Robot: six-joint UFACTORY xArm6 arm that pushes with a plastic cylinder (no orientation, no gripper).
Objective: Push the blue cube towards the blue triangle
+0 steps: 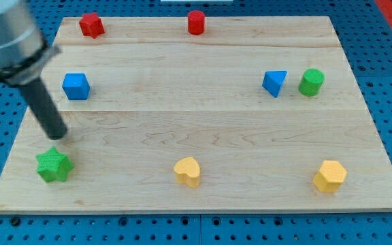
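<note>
The blue cube sits on the wooden board at the view's left. The blue triangle lies far to the view's right, at about the same height in the view. My tip is below and slightly left of the blue cube, apart from it, and just above the green star. The rod slants up to the view's top left.
A green cylinder stands right beside the blue triangle. A red star-like block and a red cylinder are at the top. A yellow heart-like block and a yellow hexagon are at the bottom. The board's left edge is near my tip.
</note>
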